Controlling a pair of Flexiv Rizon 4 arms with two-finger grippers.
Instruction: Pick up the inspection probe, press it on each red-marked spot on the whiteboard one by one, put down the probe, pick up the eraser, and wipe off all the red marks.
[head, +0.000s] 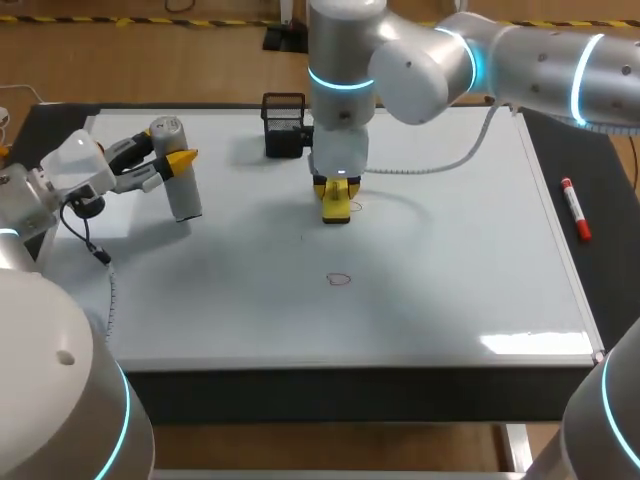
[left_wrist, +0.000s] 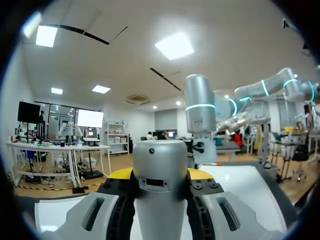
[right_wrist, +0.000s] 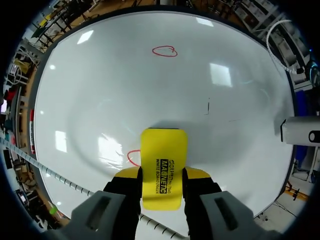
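Observation:
My left gripper (head: 172, 165) is shut on the silver cylindrical probe (head: 180, 185), which stands upright at the whiteboard's (head: 450, 250) far left. In the left wrist view the probe (left_wrist: 160, 200) fills the gap between the fingers. Near the board's far middle, my right gripper (head: 336, 190) is shut on the yellow eraser (head: 336, 208), whose end rests on the board. In the right wrist view the eraser (right_wrist: 164, 165) partly covers one red mark (right_wrist: 131, 157). Another red loop (right_wrist: 164, 51) lies ahead of it, also seen as the red loop (head: 340, 279) in the board's middle.
A black holder (head: 284, 125) stands at the board's far edge, just left of my right arm. A red marker (head: 575, 208) lies on the dark strip right of the board. A cable (head: 440, 165) trails over the board behind the right gripper.

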